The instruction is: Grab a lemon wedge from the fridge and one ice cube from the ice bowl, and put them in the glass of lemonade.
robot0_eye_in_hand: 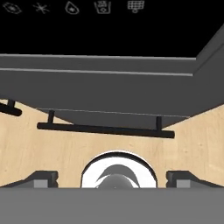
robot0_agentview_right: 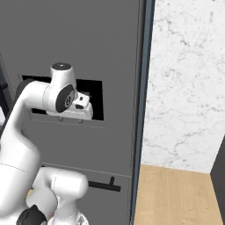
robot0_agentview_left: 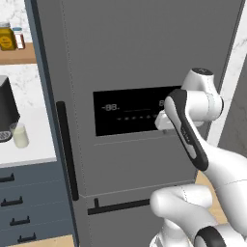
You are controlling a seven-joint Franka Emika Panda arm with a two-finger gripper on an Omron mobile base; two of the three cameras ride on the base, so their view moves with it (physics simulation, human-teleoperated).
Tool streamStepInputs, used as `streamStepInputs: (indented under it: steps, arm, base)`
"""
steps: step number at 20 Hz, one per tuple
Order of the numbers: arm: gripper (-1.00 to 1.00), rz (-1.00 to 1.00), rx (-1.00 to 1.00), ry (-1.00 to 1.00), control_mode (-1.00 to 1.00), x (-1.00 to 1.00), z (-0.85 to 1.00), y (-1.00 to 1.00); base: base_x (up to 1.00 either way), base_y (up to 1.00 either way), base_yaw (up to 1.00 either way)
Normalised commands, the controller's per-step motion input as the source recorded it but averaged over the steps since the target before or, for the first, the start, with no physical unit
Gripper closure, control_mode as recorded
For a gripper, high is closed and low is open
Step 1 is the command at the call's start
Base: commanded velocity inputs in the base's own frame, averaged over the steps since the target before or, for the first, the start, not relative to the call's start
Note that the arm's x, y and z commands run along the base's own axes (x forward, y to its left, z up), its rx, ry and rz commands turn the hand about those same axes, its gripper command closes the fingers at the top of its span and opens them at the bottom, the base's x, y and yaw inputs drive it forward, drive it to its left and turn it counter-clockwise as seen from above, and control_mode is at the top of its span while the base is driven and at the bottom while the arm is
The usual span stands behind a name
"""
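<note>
Two fingertips (robot0_eye_in_hand: pixel 43 177) spread wide with nothing between them, as the gripper (robot0_eye_in_hand: pixel 112 177) hangs before the fridge (robot0_agentview_left: pixel 144 58), doors shut. Lemonade glass (robot0_agentview_left: pixel 20 134) waits on the counter (robot0_agentview_left: pixel 34 149). I'd say opening's underway; next, catch the vertical bar handle (robot0_agentview_left: pixel 67 149).

White marble wall (robot0_agentview_right: pixel 184 88), light wooden floor (robot0_agentview_right: pixel 176 197), blue drawers (robot0_agentview_left: pixel 24 202), wooden shelf (robot0_agentview_left: pixel 17 54)

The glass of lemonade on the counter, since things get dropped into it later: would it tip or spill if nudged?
The glass of lemonade looks taller than wide and nearly full, so a nudge would probably slop liquid. Being clear glass, it is likely smooth and breakable.
</note>
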Motion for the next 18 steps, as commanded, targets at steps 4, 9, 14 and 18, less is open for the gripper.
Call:
streamStepInputs:
  steps: [4, 9, 14, 18]
  arm:
    - [-1.00, 0.00, 0.00, 0.01, -1.00, -0.15, -0.07, -0.01]
    - [-1.00, 0.00, 0.00, 0.03, 1.00, -0.16, -0.17, 0.00]
    - [-1.00, 0.00, 0.00, 0.00, 1.00, 0.00, 0.00, 0.00]
    - [-1.00, 0.00, 0.00, 0.00, 1.00, 0.00, 0.00, 0.00]
  base:
    - [0.00, 0.00, 0.00]
    - [-0.08, 0.00, 0.00]
    - [-0.61, 0.17, 0.00]
    - [-0.37, 0.81, 0.00]
